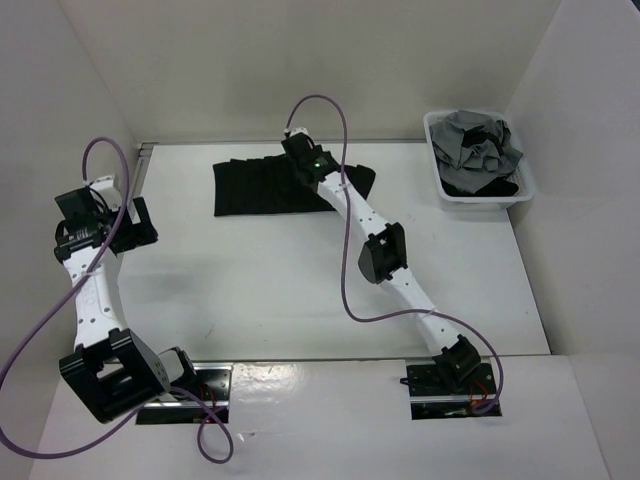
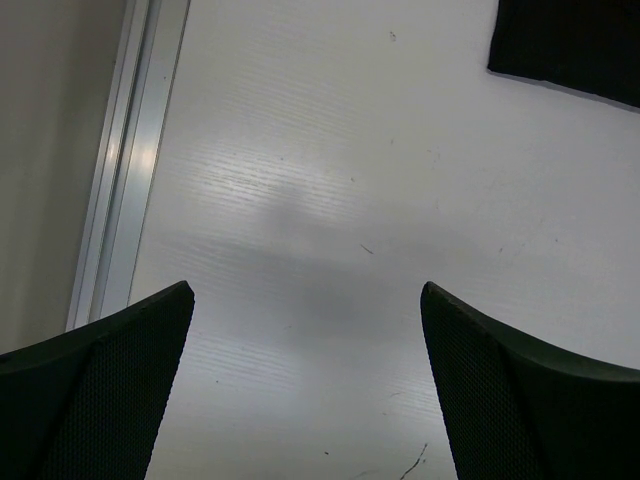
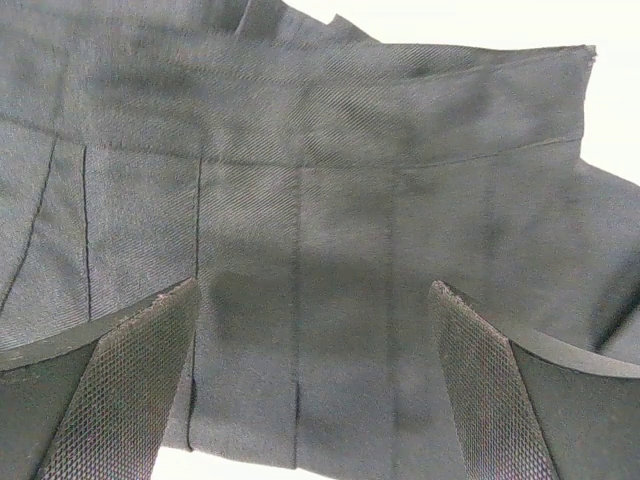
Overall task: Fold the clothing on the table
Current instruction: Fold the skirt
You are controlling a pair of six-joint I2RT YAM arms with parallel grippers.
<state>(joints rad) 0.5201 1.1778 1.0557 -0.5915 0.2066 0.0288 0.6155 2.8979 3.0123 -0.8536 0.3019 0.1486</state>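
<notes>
Seen from above, a white counter (image 1: 300,290) is enclosed by white walls, with two white and black robot arms bolted at its near edge. The clothing (image 1: 262,187), a wide black pleated garment, lies flat near the far edge, a little left of centre. The right arm stretches diagonally across the counter, and the right fingers (image 1: 296,148) sit over the garment's far edge, right of its middle. In the right wrist view these fingers (image 3: 110,390) stand wide apart with nothing between them, and the ribbed black fabric (image 3: 320,230) fills nearly the whole picture below; it is not clear whether the tips touch the cloth. The left arm bends up along the left side, and the left fingers (image 1: 138,226) are near the left edge, well apart from the garment. In the left wrist view these fingers (image 2: 100,400) are also spread wide and hold nothing, above bare counter (image 2: 330,200) beside a thin metal rail (image 2: 130,170); one corner of the black garment (image 2: 570,45) shows at upper right. At the far right corner sits a white plastic basket (image 1: 437,182) holding a crumpled grey garment (image 1: 478,143). Purple cables (image 1: 347,280) loop from both arms.
</notes>
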